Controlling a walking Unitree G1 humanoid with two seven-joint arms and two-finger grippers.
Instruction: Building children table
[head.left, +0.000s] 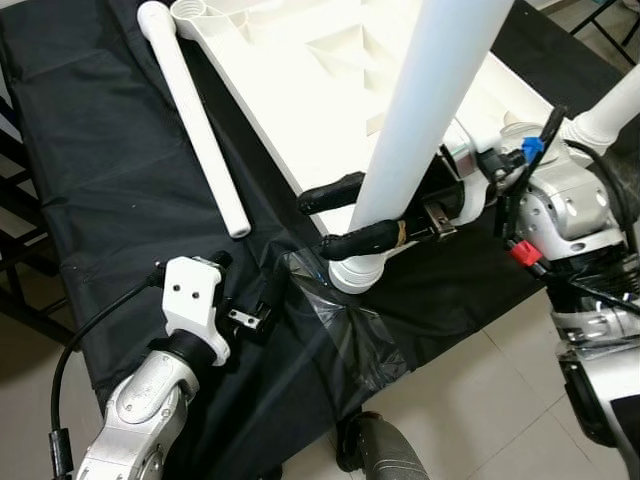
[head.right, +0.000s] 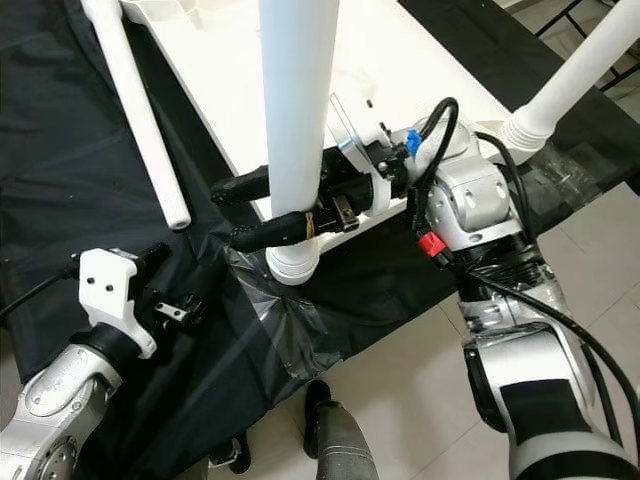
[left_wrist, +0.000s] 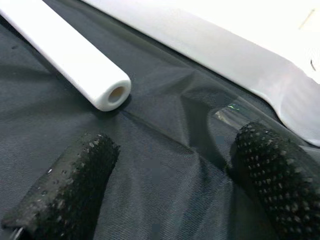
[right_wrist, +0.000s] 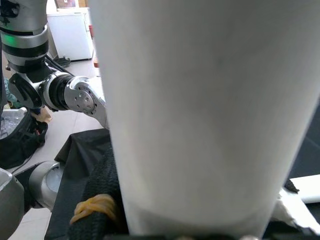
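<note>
A white tabletop (head.left: 262, 74) lies upside down on a table covered in black cloth (head.left: 90, 180). A white leg (head.left: 430, 95) stands upright in the socket (head.left: 355, 272) at the near corner. My right gripper (head.left: 318, 224) is shut on this leg just above the socket, one black finger on each side. A second leg (head.left: 612, 112) stands at the right corner. A loose third leg (head.left: 195, 120) lies on the cloth to the left. My left gripper (left_wrist: 170, 185) is open, low over the cloth near the loose leg's end (left_wrist: 112, 95).
A patch of clear film (head.left: 345, 325) is stuck to the cloth at the table's front edge. Below it is tiled floor (head.left: 480, 400) with a dark rounded foot (head.left: 385, 450). A black metal frame (head.left: 15, 200) stands at the left.
</note>
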